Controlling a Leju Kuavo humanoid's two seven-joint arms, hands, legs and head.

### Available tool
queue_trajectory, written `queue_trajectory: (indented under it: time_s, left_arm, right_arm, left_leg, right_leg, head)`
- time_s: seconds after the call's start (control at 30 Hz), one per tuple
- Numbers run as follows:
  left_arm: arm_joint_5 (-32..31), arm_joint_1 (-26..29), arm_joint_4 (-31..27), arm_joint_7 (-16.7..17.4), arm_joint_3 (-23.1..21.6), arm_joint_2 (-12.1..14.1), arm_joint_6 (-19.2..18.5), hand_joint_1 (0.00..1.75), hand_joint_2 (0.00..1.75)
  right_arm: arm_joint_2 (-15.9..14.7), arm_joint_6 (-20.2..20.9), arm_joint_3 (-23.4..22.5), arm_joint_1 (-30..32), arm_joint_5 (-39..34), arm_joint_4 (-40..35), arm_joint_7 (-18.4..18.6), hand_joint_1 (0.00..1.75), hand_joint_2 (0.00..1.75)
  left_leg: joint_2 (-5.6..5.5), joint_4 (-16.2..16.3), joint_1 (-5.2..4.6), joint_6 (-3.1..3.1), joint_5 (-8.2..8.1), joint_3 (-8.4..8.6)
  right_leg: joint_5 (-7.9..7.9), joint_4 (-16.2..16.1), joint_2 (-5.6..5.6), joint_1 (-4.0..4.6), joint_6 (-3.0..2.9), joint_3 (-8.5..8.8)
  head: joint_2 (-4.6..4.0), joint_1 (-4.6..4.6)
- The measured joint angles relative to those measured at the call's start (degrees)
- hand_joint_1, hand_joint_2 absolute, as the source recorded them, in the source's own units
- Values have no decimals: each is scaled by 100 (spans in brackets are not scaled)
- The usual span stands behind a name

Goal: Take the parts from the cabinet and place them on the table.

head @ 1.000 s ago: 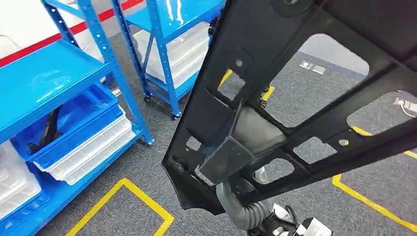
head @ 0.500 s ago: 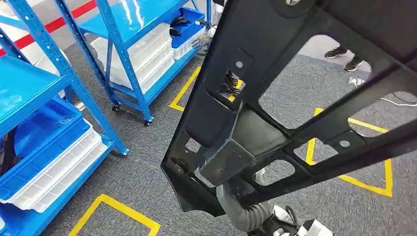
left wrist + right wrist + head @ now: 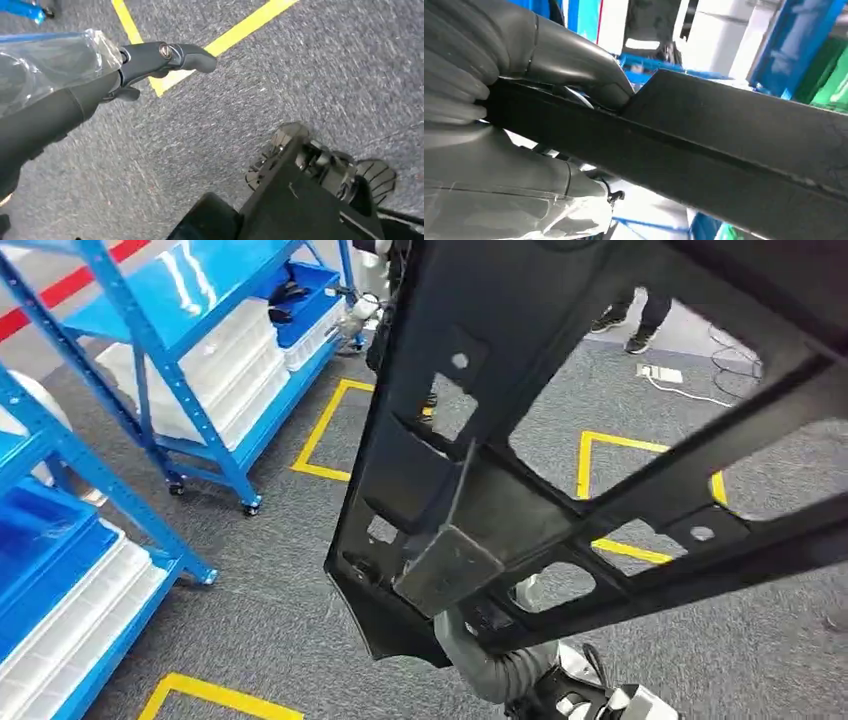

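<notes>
Head view: you're looking at a large black moulded plastic part (image 3: 560, 470), matte, with ribbed struts and angular cutouts, tilting across most of the frame above the floor. A grey ribbed cover is showing under its lower edge. Grey carpet floor (image 3: 270, 570) is carrying yellow tape lines (image 3: 320, 430). Blue steel racks (image 3: 150, 360) are holding white and blue bins.

Left wrist view: left hand (image 3: 150, 62) is hanging over the carpet, fingers (image 3: 195, 52) held out, gripping nothing, clear plastic film over the wrist.

Right wrist view: right hand (image 3: 524, 65) is clamping the part's flat black edge (image 3: 724, 145), thumb on one face and fingers on the other.
</notes>
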Motion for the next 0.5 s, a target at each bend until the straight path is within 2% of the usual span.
queue_trajectory:
  time_s: [0.03, 0.07, 0.1, 0.13, 0.17, 0.2, 0.23, 0.27, 0.3, 0.33, 0.37, 0.4, 0.43, 0.5]
  left_arm:
    - [0, -8, 0, 0, 0, -7, 0, 0, 175]
    - [-2, -18, 0, 0, 0, -9, -6, 0, 175]
    - [-2, -19, 0, 0, 2, -18, -7, 0, 175]
    - [-2, -21, 0, -6, 4, -18, -5, 0, 175]
    - [-2, -60, 0, -20, 7, -26, 4, 0, 175]
    - [-2, -94, 0, -26, 7, -39, 4, 0, 175]
    - [-2, -111, 0, -26, 7, -39, 4, 0, 175]
    - [-4, -115, 0, -24, 7, -42, 4, 0, 175]
    - [-11, -113, 0, -22, 4, -42, 4, 0, 175]
    - [-11, -108, 0, -9, 4, -42, -4, 0, 175]
    - [-15, -95, 2, 9, 2, -39, -4, 0, 175]
    - [-15, -78, 2, 13, 2, -35, -4, 0, 175]
    - [-15, -68, 2, 13, 0, -35, -4, 0, 175]
    - [-15, -58, 2, 24, -2, -37, -4, 0, 175]
  right_arm:
    - [-2, 0, 0, -23, 7, -9, 27, 175, 175]
    - [-2, -2, 0, -33, 30, -33, 44, 175, 175]
    - [-2, -7, 2, -60, 48, -46, 48, 175, 175]
    - [0, -22, 2, -82, 65, -55, 70, 175, 175]
    - [-2, -42, 2, -83, 96, -59, 99, 175, 175]
    - [-4, -61, 4, -78, 101, -59, 125, 175, 175]
    - [-4, -70, 9, -79, 101, -59, 140, 175, 175]
    - [-4, -87, 11, -78, 101, -59, 147, 175, 175]
    - [-4, -107, 15, -78, 101, -59, 147, 175, 175]
    - [-4, -120, 18, -79, 101, -66, 147, 175, 175]
    - [-4, -125, 22, -75, 101, -72, 147, 175, 175]
    - [-4, -133, 24, -84, 100, -77, 149, 175, 175]
    - [-4, -142, 24, -87, 100, -79, 147, 175, 175]
    - [-7, -164, 28, -61, 101, -87, 144, 175, 175]
  left_leg:
    - [63, 4, 15, -40, -28, 8]
    - [-172, 140, 50, -68, -147, -31]
    - [-375, 474, 59, -72, -365, -175]
    - [-493, 963, 61, -71, -612, -398]
    - [-553, 1557, 41, -76, -839, -673]
    - [-566, 1901, 47, -72, -926, -850]
    - [-572, 2017, 36, -52, -880, -926]
    - [-580, 1820, 18, -12, -703, -861]
    - [-598, 1405, -3, 41, -443, -698]
    - [-677, 859, -20, 93, -151, -470]
    - [-970, 336, -24, 141, 98, -267]
    - [-1196, 205, -23, 164, 35, -233]
    - [-1142, 174, -28, 145, 68, -240]
    - [-1038, 172, -85, 189, 86, -243]
  right_leg:
    - [26, -23, 68, -14, -55, 6]
    - [41, -31, 142, -40, -88, 1]
    - [48, -28, 185, -41, -135, -5]
    - [52, -28, 244, -36, -155, -10]
    - [55, -28, 318, 10, -164, -11]
    - [55, -26, 373, 12, -176, -16]
    - [56, -26, 451, 44, -175, -13]
    - [61, -25, 546, 67, -182, -4]
    - [65, -24, 634, 75, -180, 5]
    - [70, -24, 715, 88, -175, 17]
    - [77, -27, 781, 79, -174, 12]
    - [106, -10, 838, 113, -139, -21]
    - [123, 0, 905, 72, -119, -64]
    - [171, -31, 1031, 20, -45, -89]
  head:
    - [0, 4]
    - [0, -6]
    - [0, -13]
    - [0, -15]
    - [0, -17]
    - [0, -26]
    - [0, -24]
    - [0, -26]
    - [0, -24]
    - [0, -26]
    - [0, -24]
    - [0, -20]
    - [0, -20]
    - [0, -22]
